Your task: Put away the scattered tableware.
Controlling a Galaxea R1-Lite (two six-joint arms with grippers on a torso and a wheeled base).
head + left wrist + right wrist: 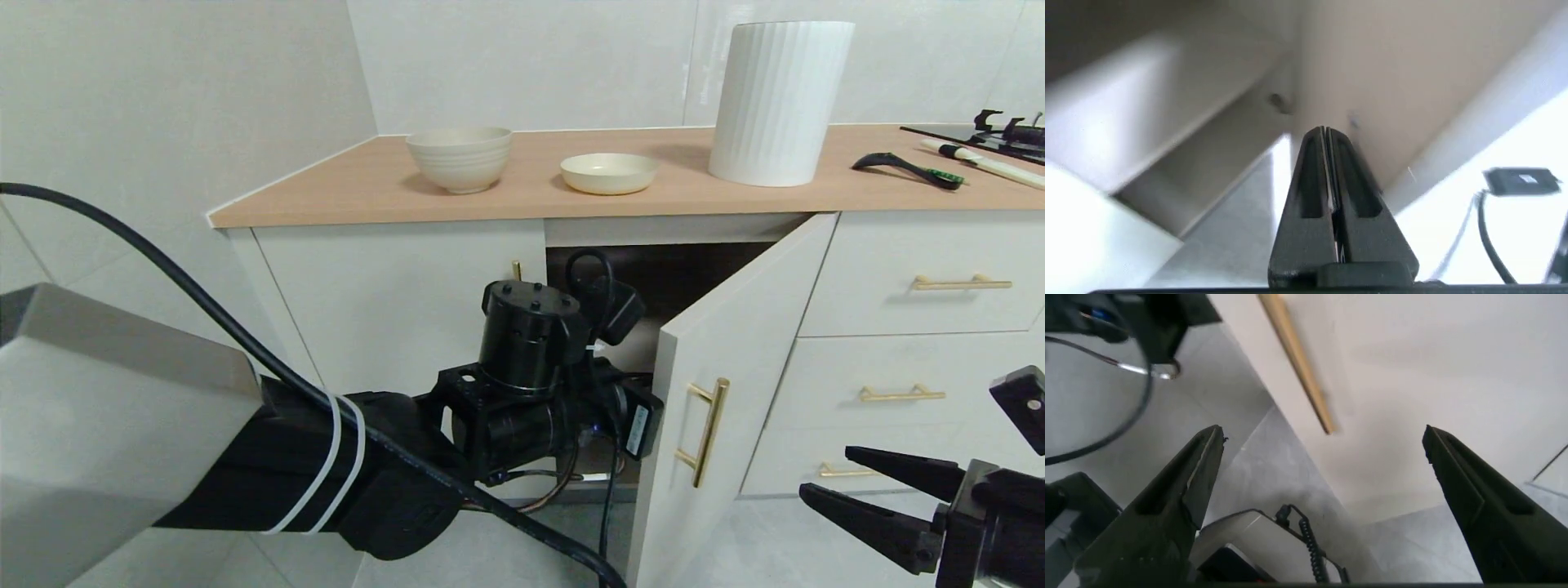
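A beige ribbed bowl (459,158) and a shallow cream dish (608,173) stand on the wooden countertop (343,192). A black spoon (904,169) lies at the counter's right. Below it, the cabinet door (735,367) stands open. My left arm's wrist (531,359) is at the dark cabinet opening. My left gripper (1324,139) is shut with nothing in it, pointing at pale cabinet panels. My right gripper (826,471) is open and empty, low at the right, in front of the door. The door's gold handle (1294,359) lies beyond its spread fingers (1188,486).
A tall white ribbed container (780,102) stands on the counter to the right of the dish. A long utensil (984,162) lies near the stove edge (980,135). Drawers with gold handles (959,283) fill the right side. A black cable (204,302) runs along my left arm.
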